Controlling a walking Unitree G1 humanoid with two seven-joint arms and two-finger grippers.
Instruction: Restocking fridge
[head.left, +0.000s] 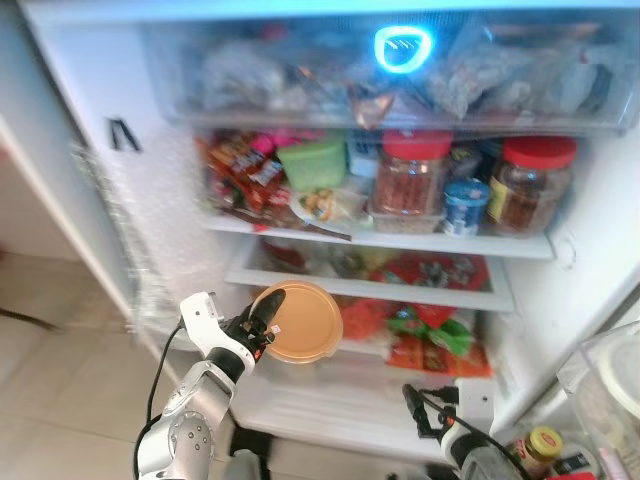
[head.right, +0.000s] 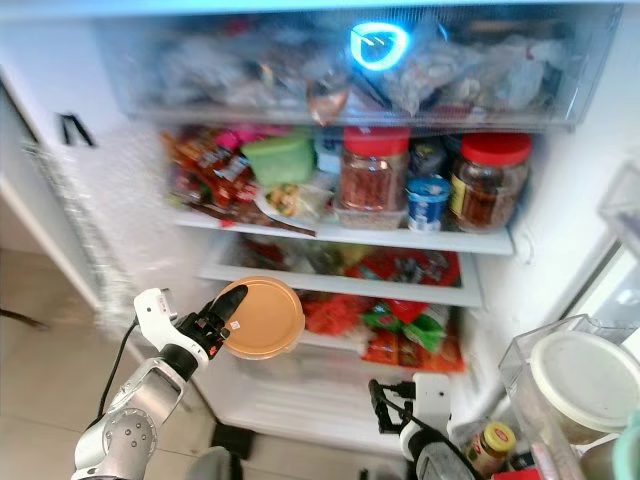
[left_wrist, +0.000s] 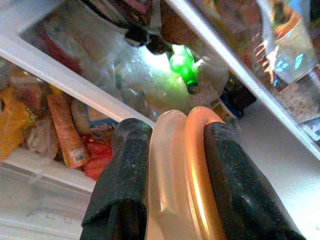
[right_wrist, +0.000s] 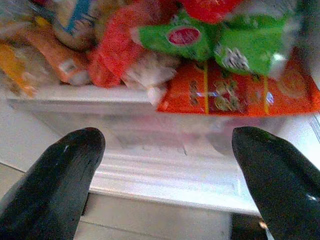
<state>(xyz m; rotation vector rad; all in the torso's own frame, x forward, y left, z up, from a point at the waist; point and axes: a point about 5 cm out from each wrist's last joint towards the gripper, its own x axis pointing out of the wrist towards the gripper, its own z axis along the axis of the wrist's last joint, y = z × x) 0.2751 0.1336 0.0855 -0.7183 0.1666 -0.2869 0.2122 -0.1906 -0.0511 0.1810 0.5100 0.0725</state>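
Before fridge (head.left: 90, 90), left pincer (left_wrist: 170, 165) gripping container (head.left: 300, 322) (edge-on)

I stand in a home kitchen, facing an open fridge (head.left: 90, 120) with packed shelves: red-lidded jars (head.left: 412, 172) of food, a green tub (head.left: 312, 160), snack packets (right_wrist: 240, 95) (red, orange and green), frozen bags (head.left: 250, 75) up top. Beige floor tiles (head.left: 60, 330) lie below, and door bins hold bottles (head.right: 495, 440).
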